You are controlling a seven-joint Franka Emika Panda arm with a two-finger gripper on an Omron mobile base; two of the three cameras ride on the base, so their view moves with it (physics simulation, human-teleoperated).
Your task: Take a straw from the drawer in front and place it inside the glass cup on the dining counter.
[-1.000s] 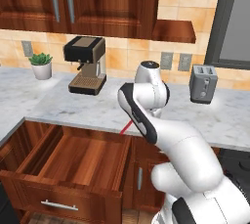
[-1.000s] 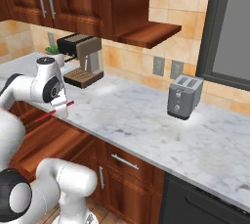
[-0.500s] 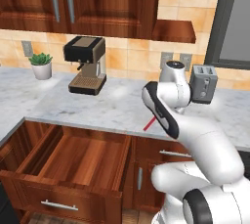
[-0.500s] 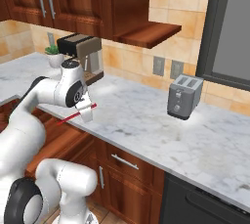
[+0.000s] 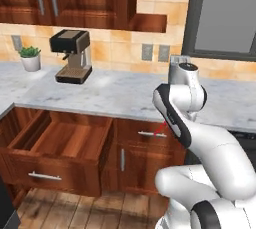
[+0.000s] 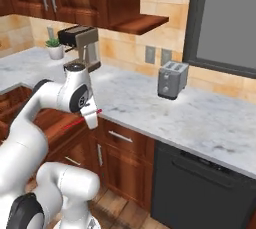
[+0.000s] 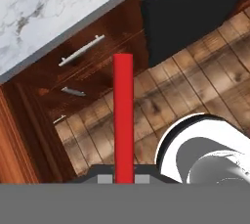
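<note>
Straw: we carry the straw (image 7: 123, 120) in the gripper (image 6: 91, 117), the fingers clamped on its lower end; in the hand view it runs red and straight from the fingertips toward 12 o'clock, and in the left base view a short red tip (image 5: 160, 129) pokes out at about 8 o'clock of the hand

What has changed: over the last second our arm has swung from above the open drawer (image 5: 60, 148) to the right, along the front edge of the worktop (image 6: 165, 108), and the base views have turned the same way, so the coffee machine (image 5: 71, 55) and the plant (image 5: 30, 58) now sit further toward 9 o'clock in the left base view

Below the hand: the hand view looks down on a closed drawer front with a silver bar handle (image 7: 81, 50), wood floor (image 7: 195, 86) and a dark appliance front (image 7: 195, 8) at 1 o'clock

Drawer: left open and well apart from the gripper, at 9 o'clock of the arm in the left base view

Further off: the toaster (image 6: 172, 79) stands on the worktop at 2 o'clock of the gripper in the right base view

Meaning for the task: we judge the pick done and the carry under way; the glass cup and dining counter are yet to come into sight, so more turning or driving seems needed before we can lower the straw in
</note>
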